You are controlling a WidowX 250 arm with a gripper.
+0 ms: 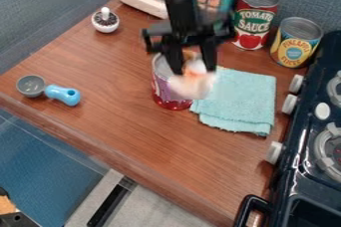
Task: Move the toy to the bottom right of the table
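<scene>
We see the black hand (193,70) over the upper middle of the counter (126,126), its 2 fingers closed on the toy (190,85), a pale thing with an orange patch (blurred, so we can't make out its shape). From our view the toy overlaps 1 purple-and-red can (162,91) and the edge of the folded teal cloth (240,99). We find 2 more cans behind the cloth, the red one (255,17) left of the yellow one (296,42), near the stove (303,166).
</scene>
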